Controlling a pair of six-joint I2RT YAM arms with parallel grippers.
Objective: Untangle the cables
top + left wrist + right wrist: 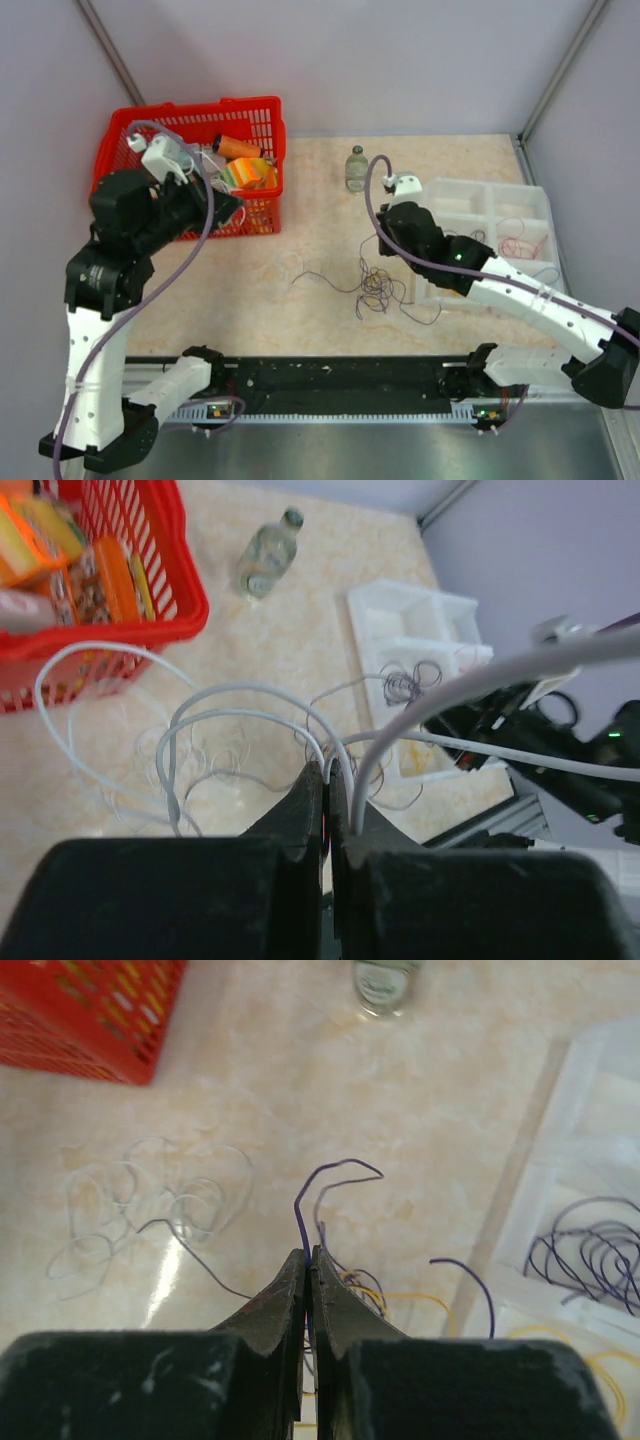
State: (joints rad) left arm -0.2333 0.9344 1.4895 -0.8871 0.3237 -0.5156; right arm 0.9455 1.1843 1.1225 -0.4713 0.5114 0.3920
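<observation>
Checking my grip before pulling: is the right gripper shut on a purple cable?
Yes, a purple cable rises from between the fingertips of the shut right gripper.

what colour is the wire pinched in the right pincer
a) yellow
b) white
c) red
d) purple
d: in the right wrist view the right pincer is shut on a thin purple wire that rises from between its tips.

robot lab, plain-walled booth around table
</observation>
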